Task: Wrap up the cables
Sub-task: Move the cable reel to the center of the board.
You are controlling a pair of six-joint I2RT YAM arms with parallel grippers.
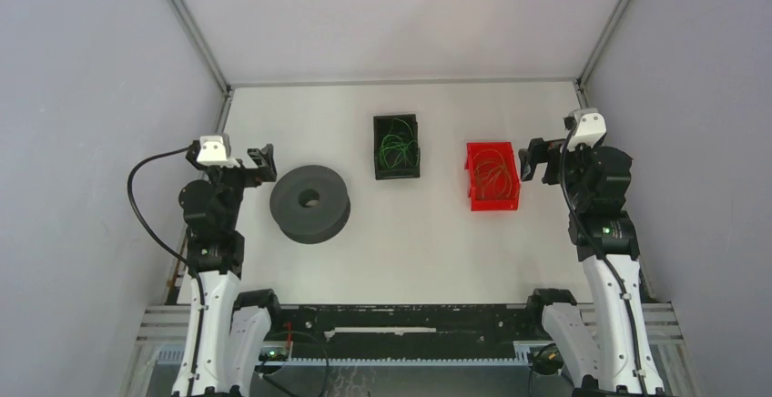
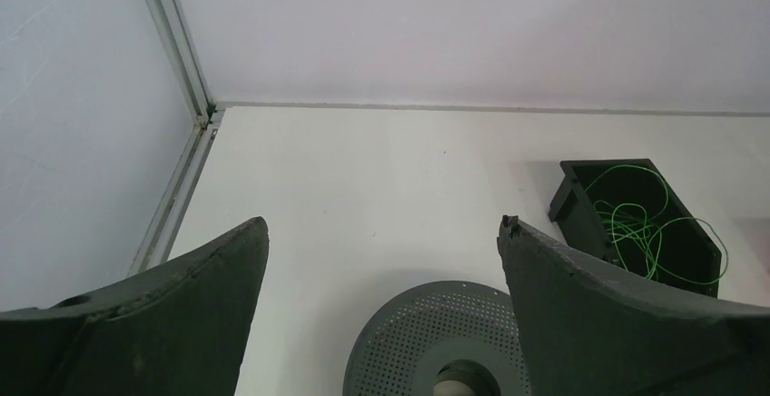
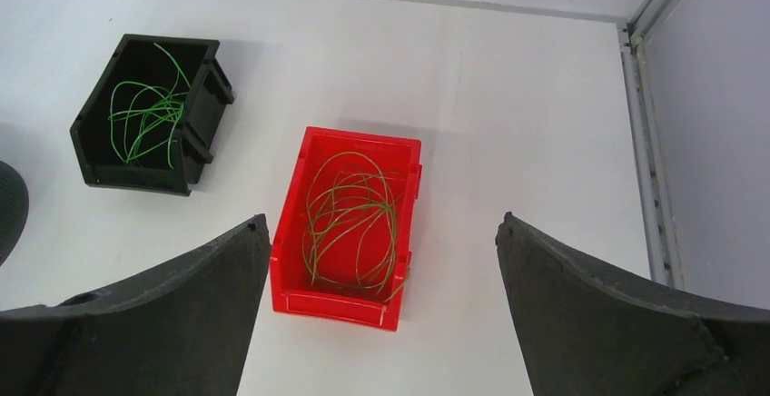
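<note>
The left gripper (image 1: 262, 162) and the right gripper (image 1: 537, 160) are spread wide, and nothing is held. Green cables (image 3: 145, 119) are piled in the black bin (image 3: 136, 178), tan cables (image 3: 350, 219) in the red bin (image 3: 336, 305). One top loop should be pinched gently, so the rest is not dragged.

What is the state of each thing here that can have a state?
left fingers: open, empty
right fingers: open, empty
green cables: loose loops, in black bin
tan cables: loose loops, in red bin
spool: lying flat, no cable seen on it
</note>
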